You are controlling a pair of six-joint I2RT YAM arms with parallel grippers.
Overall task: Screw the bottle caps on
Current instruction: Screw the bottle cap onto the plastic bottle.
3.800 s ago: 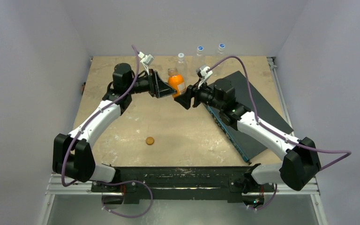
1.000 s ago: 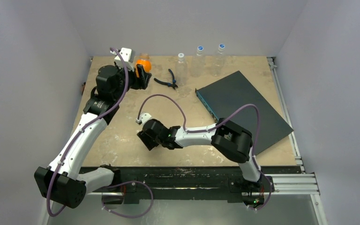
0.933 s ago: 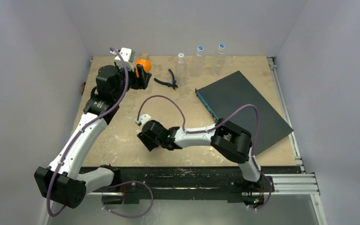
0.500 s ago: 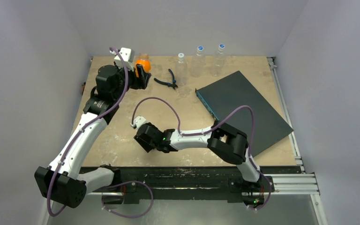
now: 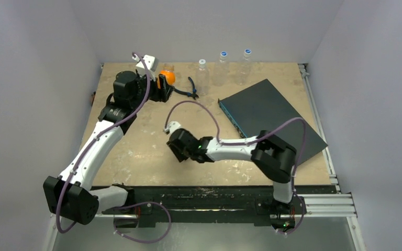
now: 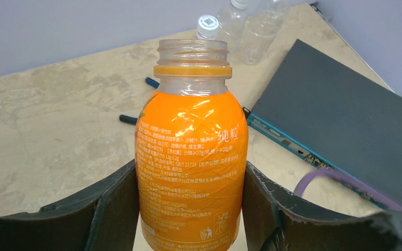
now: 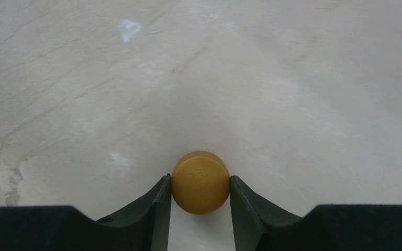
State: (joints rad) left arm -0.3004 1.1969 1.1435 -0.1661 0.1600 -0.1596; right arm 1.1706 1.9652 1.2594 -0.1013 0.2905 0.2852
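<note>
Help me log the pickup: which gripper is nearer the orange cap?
Right. The right gripper pinches the cap; the left gripper is far off, holding the bottle.

The counter (image 5: 136, 141) carries one squat orange plastic bottle (image 6: 191, 157) and three tall clear plastic bottles (image 5: 223, 68). Three small round blue or whitish screw caps (image 5: 223, 54) sit on the clear ones, one on each. There is one flat orange-brown round cap (image 7: 200, 182), one pair of blue-handled pliers (image 5: 191, 93) and one dark flat rectangular panel (image 5: 272, 117).
</note>
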